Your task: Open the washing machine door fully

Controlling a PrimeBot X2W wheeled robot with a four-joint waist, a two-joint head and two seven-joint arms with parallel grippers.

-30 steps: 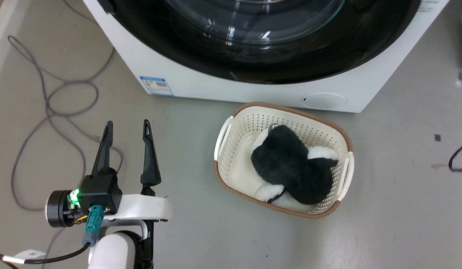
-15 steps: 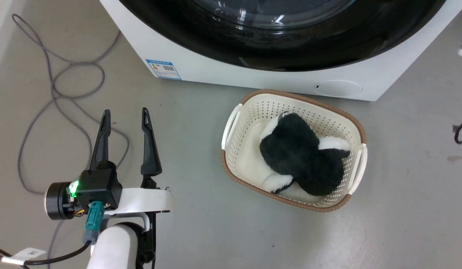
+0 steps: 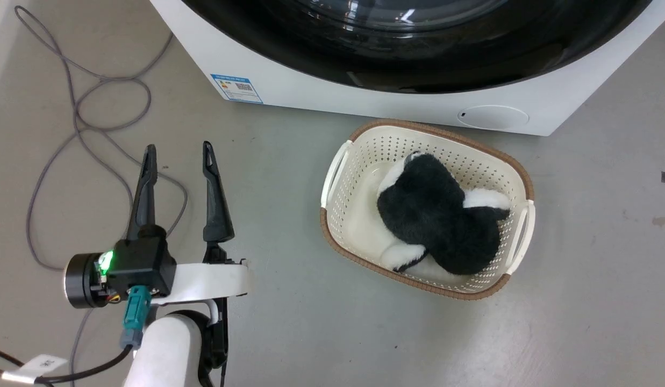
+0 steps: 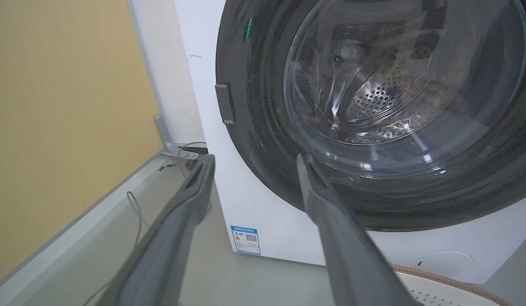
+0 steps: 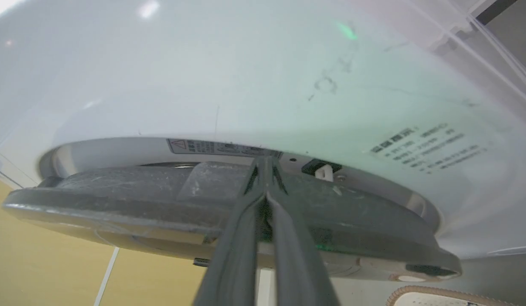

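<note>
The washing machine [image 3: 321, 97] is a white box at the top of the head view. Its round black washing machine door [image 3: 418, 64] fills the front. In the left wrist view the door [image 4: 254, 140] shows its clear glass bowl [image 4: 394, 76] and a small side piece [image 4: 226, 103]. My left gripper [image 3: 178, 148] hangs open over the floor, left of the machine and empty. My right gripper [image 5: 266, 161] is shut, its tips at the seam between the door's rim [image 5: 160, 199] and the white front [image 5: 203, 85].
A cream basket [image 3: 343, 215] holding a black-and-white plush toy [image 3: 440, 226] stands on the floor just before the machine. Grey cables [image 3: 79, 123] loop on the floor at the left. A yellow wall [image 4: 67, 106] runs beside the machine's left side.
The whole head view has shifted, so the camera has moved. My left gripper stays open in the same spot of the view. Nothing was taken or let go.
</note>
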